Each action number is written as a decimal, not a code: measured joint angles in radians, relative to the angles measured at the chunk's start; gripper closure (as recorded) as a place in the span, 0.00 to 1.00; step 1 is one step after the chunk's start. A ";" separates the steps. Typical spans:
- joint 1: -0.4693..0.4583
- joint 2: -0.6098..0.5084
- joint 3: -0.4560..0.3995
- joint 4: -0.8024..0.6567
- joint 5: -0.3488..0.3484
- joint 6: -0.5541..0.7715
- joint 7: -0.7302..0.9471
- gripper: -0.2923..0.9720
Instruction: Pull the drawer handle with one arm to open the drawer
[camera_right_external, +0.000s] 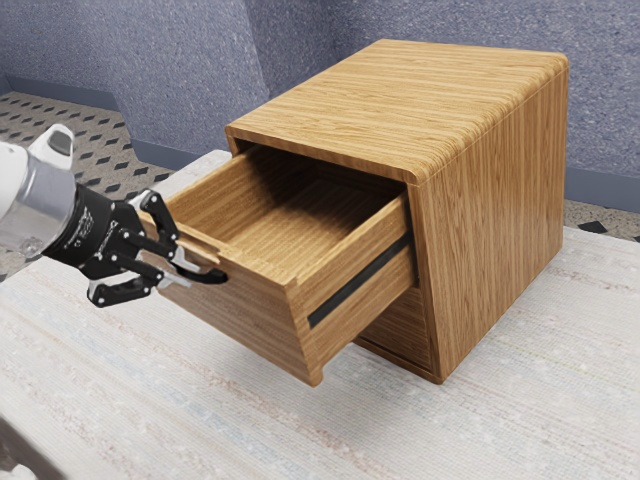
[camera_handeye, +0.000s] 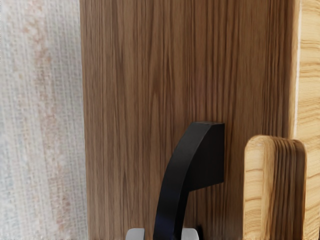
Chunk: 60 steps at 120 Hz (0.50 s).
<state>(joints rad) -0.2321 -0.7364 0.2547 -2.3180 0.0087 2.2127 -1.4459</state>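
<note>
- Drawer (camera_right_external: 345, 262): one, boxy, of striped light wood, with a black slide strip (camera_right_external: 360, 277) along its side. It stands well out of the single wooden cabinet (camera_right_external: 490, 200), toward the exterior view's left.
- Drawer handle (camera_handeye: 274, 190): one curved black bar on the drawer's front.
- Gripper (camera_right_external: 185, 262): two black fingers, spread apart around the handle.
- Table (camera_right_external: 450, 420): pale and woven-looking, under the cabinet.

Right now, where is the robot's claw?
On the exterior view's left, the claw is at the front of the pulled-out drawer, with its fingers around the black handle.
</note>
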 joint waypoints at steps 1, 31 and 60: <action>0.000 -0.002 0.000 -0.001 0.000 0.000 0.000 0.80; -0.001 -0.050 0.000 -0.023 0.001 -0.010 0.000 0.80; 0.082 -0.141 -0.144 0.045 0.002 -0.079 -0.001 0.65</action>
<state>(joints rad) -0.1496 -0.8770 0.1104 -2.2729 0.0111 2.1336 -1.4470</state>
